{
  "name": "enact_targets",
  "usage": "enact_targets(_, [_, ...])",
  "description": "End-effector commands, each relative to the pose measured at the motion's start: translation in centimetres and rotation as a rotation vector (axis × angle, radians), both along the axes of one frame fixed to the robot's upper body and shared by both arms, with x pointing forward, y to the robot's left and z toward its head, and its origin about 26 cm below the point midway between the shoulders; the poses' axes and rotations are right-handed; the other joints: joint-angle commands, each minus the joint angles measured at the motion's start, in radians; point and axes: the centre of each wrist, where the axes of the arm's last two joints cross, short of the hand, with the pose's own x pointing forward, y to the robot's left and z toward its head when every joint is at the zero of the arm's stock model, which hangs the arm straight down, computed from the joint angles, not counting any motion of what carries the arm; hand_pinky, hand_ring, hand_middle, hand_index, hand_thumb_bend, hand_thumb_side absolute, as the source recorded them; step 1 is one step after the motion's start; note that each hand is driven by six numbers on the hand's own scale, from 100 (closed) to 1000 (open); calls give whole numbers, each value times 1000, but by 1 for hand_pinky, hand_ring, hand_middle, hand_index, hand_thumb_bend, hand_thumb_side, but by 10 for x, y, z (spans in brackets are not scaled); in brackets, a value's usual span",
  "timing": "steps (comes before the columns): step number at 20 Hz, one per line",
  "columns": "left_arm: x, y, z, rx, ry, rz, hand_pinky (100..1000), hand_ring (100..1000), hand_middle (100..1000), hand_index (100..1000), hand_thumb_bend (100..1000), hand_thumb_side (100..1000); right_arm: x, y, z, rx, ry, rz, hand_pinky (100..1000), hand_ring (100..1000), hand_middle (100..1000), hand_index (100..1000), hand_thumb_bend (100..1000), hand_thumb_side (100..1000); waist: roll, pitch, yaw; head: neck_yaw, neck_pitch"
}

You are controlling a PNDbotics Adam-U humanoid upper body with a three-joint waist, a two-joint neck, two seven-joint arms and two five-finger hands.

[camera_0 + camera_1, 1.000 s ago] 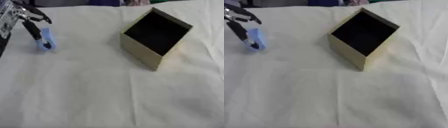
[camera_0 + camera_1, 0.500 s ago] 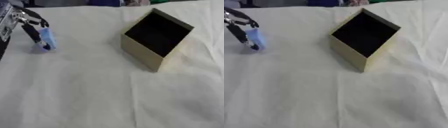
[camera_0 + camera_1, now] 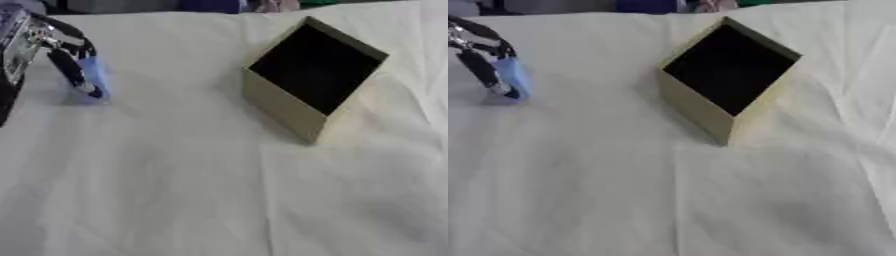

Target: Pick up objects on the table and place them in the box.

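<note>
At the far left, a small light blue object point(image 3: 93, 76) is pinched between the dark fingers of my left hand point(image 3: 63, 52), resting on the cloth. Its shadow falls on the cloth beside it. An open tan box point(image 3: 308, 80) with a dark inside sits turned at an angle at the upper right of the middle. The left arm enters from the upper left corner. My right hand shows in neither view.
A cream cloth point(image 3: 192, 190) with soft folds covers the whole table. Dark and coloured shapes point(image 3: 210, 5) line the far edge beyond it.
My left hand has barely moved, and the blue object is in about the same place. The box has not moved.
</note>
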Motion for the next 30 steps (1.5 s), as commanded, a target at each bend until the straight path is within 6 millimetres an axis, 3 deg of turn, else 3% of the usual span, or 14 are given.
enact_targets(1, [-2, 5, 10, 14, -24, 15, 937, 869, 749, 902, 535, 396, 0, 1, 6, -18, -20, 10, 670, 763, 625, 762, 100, 853, -5, -16, -2, 3, -11])
enact_targets(6, [-1, 6, 9, 40, -16, 23, 915, 856, 748, 888, 461, 310, 0, 1, 6, -17, -20, 11, 671, 764, 624, 763, 100, 852, -4, -16, -3, 3, -12])
enact_targets(17, [-1, 2, 13, -10, -53, 17, 882, 814, 714, 847, 257, 236, -1, 0, 5, -14, -18, 9, 672, 765, 625, 763, 100, 851, -5, -23, -2, 3, -7])
enact_targets(22, [-2, -2, 20, -24, -67, 14, 875, 809, 723, 837, 119, 177, -2, -1, 5, -13, -16, 8, 672, 765, 624, 763, 100, 850, -4, -32, 0, 3, -4])
enact_targets(30, [-9, -23, 48, -74, -141, -70, 877, 810, 727, 833, 100, 166, -2, -2, 5, -13, -14, 9, 672, 764, 624, 763, 100, 848, 0, -46, 0, -6, 4])
